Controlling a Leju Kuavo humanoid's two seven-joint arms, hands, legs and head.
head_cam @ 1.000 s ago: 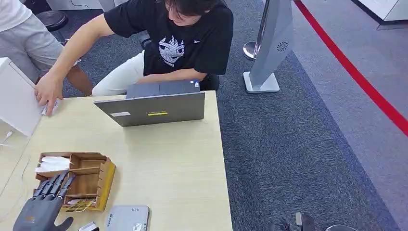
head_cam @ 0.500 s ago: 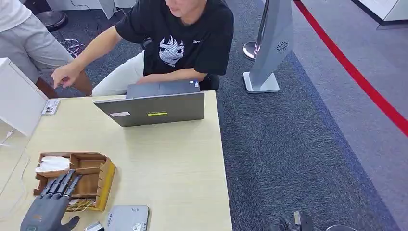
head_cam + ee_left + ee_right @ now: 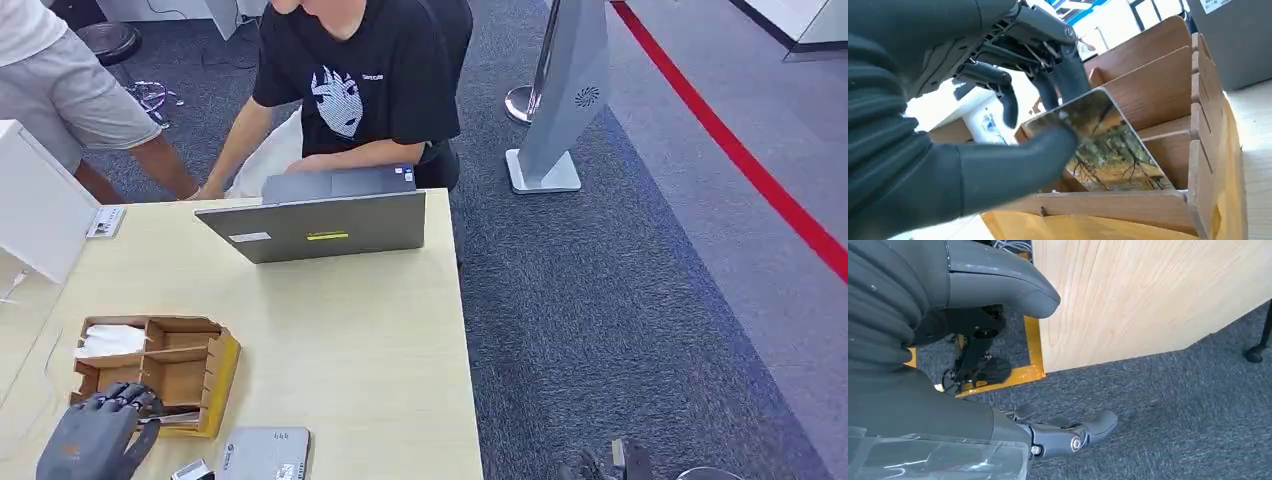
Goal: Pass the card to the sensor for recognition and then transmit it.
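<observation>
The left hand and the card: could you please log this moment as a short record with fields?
left hand: pinches the card between thumb and fingers
card: tree picture on its face, tilted, lower edge in the organizer's nearest slot
wooden organizer: on the table's near left, divided into compartments
sensor device: flat grey box at the table's near edge, right of the organizer
right hand: hangs beside the table, above carpet, holding nothing
laptop: open, facing a seated person
</observation>
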